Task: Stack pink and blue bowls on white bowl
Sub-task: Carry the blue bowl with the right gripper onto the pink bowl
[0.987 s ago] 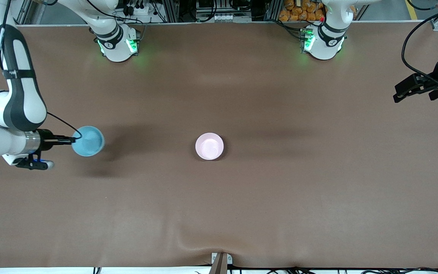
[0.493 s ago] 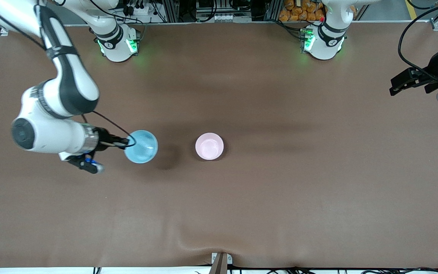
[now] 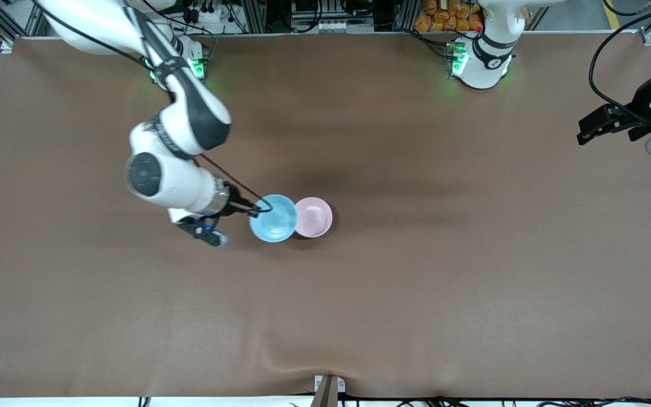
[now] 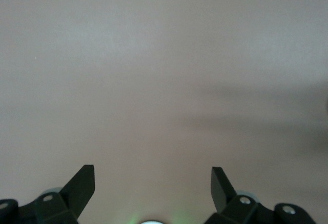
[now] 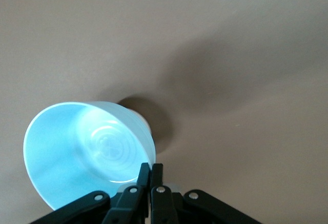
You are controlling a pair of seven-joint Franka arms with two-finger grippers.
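Note:
My right gripper (image 3: 256, 212) is shut on the rim of the light blue bowl (image 3: 273, 218) and holds it in the air beside the pink bowl (image 3: 314, 217), overlapping its edge in the front view. The pink bowl sits at mid-table; I cannot tell whether the white bowl is under it, no white bowl shows. In the right wrist view the blue bowl (image 5: 84, 149) is pinched at its rim by the closed gripper (image 5: 151, 170), with a sliver of another bowl (image 5: 145, 124) below it. My left gripper (image 3: 588, 134) waits open and empty at the left arm's end of the table; it also shows in the left wrist view (image 4: 152, 175).
The brown table mat (image 3: 416, 282) has a raised wrinkle at the edge nearest the front camera (image 3: 303, 362). A small metal bracket (image 3: 328, 387) sits at that edge. The arm bases (image 3: 176, 68) stand along the table's farthest edge.
My right arm has carried the blue bowl from the right arm's end of the table toward the middle, up to the pink bowl. My left gripper has barely shifted.

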